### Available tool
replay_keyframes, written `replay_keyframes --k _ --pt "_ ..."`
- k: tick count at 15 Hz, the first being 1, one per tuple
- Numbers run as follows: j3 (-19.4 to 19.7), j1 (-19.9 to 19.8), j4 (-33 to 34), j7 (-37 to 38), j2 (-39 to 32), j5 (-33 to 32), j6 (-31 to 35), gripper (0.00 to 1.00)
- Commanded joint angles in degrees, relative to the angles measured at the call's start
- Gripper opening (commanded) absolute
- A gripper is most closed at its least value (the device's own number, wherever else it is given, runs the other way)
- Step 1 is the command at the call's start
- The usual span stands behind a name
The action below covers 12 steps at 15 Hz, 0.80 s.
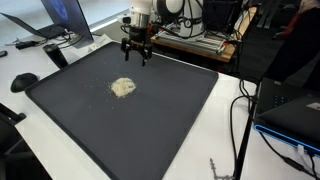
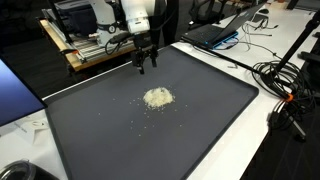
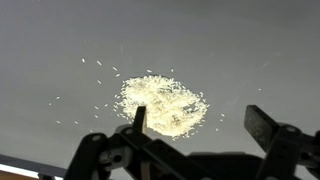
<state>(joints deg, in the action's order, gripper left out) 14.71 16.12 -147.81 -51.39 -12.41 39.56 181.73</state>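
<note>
Your gripper (image 1: 137,58) hangs in the upper middle of the frame in both exterior views, above the far edge of the dark mat (image 1: 170,120). Its jaws are spread wide and there is nothing between them. In the wrist view the two fingertips (image 3: 139,115) rise from the bottom edge with bare mat and grains showing through the gap.

The thing nearest you is the small heap of pale grains (image 1: 123,88). It sits near the middle of the mat, a little below and left of the gripper in this exterior view. In the wrist view the heap (image 3: 160,100) fills the centre of the frame as one loose mound, and stray grains trail off toward the upper left. The gripper is near the heap but does not touch it.

Judging by how things lie, you are right at the start. The mound looks undisturbed, no grain clings to the fingers, and contact has not yet been made. Everything involving the grains themselves is left to do.

Off the mat, a laptop (image 1: 60,20) and a mouse (image 1: 23,81) sit at the upper left, and cables (image 2: 285,90) lie along the right edge.
</note>
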Motion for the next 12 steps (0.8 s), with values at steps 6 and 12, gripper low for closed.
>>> replay_keyframes --k 6,12 --pt "18.51 14.06 13.86 15.00 -1.90 -20.86 -22.27 1.00" --pt "-3.86 -7.62 24.63 25.38 -4.36 -36.85 -34.92 1.00"
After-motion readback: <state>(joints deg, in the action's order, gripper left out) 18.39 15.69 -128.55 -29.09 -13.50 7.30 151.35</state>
